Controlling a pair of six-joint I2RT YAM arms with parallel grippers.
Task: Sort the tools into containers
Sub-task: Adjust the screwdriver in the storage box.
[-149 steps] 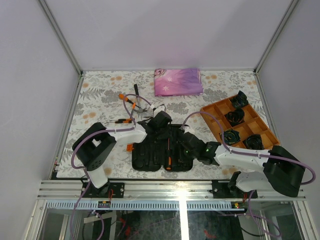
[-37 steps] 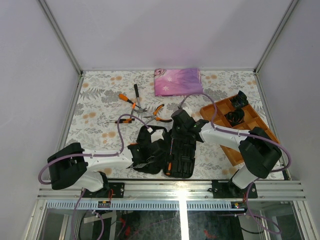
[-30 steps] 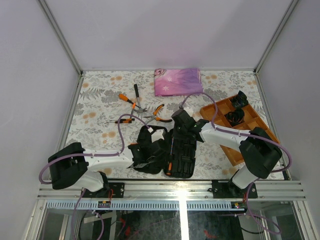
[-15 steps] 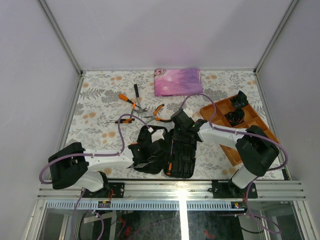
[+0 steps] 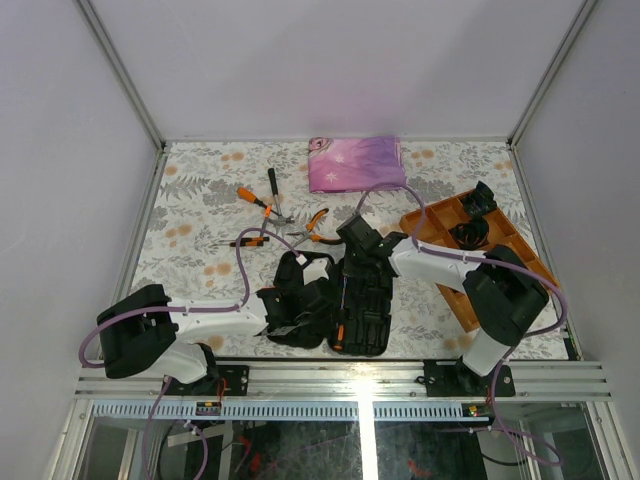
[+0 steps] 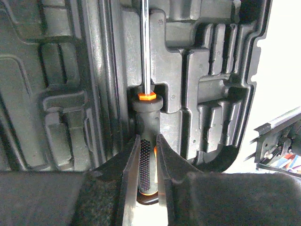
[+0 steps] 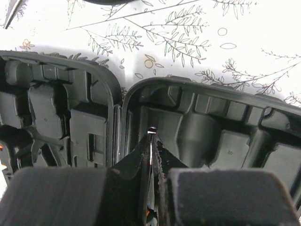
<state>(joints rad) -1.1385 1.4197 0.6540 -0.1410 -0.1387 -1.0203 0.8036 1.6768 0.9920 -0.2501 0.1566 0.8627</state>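
L arm point(image 5: 215, 318) lies low along the near edge of the floral-print surface point(image 5: 195, 205), wrist over the open black hard-plastic clamshell tool case point(image 5: 375, 305). L hand point(image 6: 147, 137) is nearly closed, fingers point(image 6: 134, 157) pinching the handle of the black-and-orange-handled screwdriver point(image 6: 146, 106), which sits in a moulded slot near the case's hinge (shaft pointing away from the wrist). R arm point(image 5: 440, 262) extends from the right side to the case's far end. R hand point(image 7: 151, 135) is closed to a sliver on the thin metal shaft, approx. at its tip.

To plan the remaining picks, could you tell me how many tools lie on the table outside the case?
4: an orange-handled tool, hammer, pliers and screwdriver, all beyond the case; others may be hidden.
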